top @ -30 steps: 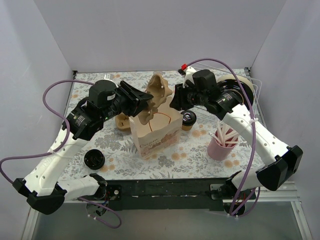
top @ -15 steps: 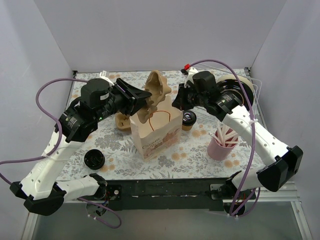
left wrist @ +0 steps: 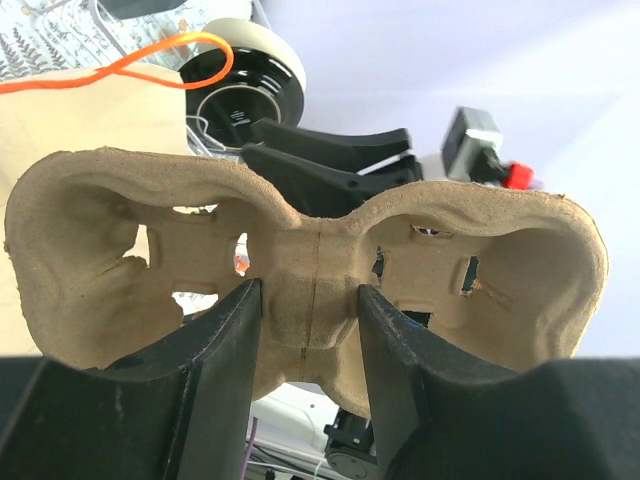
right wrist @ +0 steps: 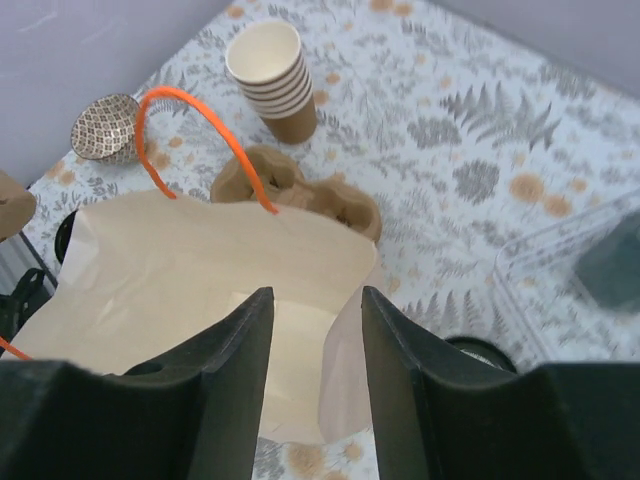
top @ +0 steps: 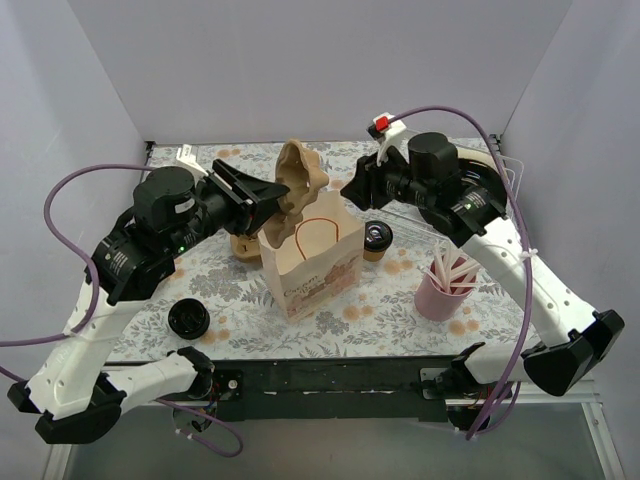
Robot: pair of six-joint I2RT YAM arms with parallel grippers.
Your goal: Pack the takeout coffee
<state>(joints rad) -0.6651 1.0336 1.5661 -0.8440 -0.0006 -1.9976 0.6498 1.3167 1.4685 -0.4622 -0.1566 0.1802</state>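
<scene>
Floral table: left hand clamps pulp carrier; right hand spread, empty, bag mouth beneath it; lower carrier level, centred

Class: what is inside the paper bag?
Only bare paper walls and floor show inside the paper bag; no cup. The right end effector covers the near part. The takeout coffee stands outside it.
</scene>
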